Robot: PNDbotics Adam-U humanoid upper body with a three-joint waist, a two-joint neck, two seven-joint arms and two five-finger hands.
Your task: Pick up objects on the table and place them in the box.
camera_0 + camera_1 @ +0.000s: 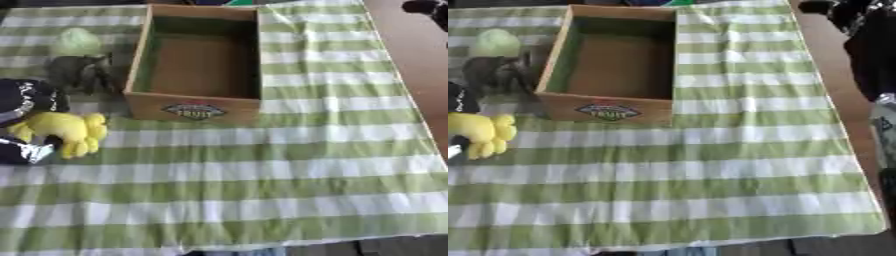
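Left eye view shows the left robot hand (26, 117) at the left edge of the picture, black with pale markings, its fingers curled around a yellow plush toy (68, 131) that looks soft and lumpy, with rounded lobes hanging toward the cloth. Just beyond that hand, farther up the picture, sits a dark grey toy (77, 71) with an uneven, matte shape that I cannot make out further, and beyond it again lies a pale green ball (78, 40), smooth and round. To the right of the hand and slightly beyond it stands the box (194, 106), an open rectangular tray of brown cardboard or thin wood with straight walls, a greenish lining on the inside walls, a plain brown floor and a diamond-shaped printed label on its near wall; nothing lies inside it. All of this rests on a cloth (289, 165) of broad green and white checks, slightly wrinkled, spread over the surface. Past the cloth's right edge a strip of bare brown surface (833, 70) shows, smooth and flat, well apart from the hand. Dark shapes stand at the far right in the right eye view, too blurred to identify. The right robot hand shows in part at the top right corner of the left eye view.
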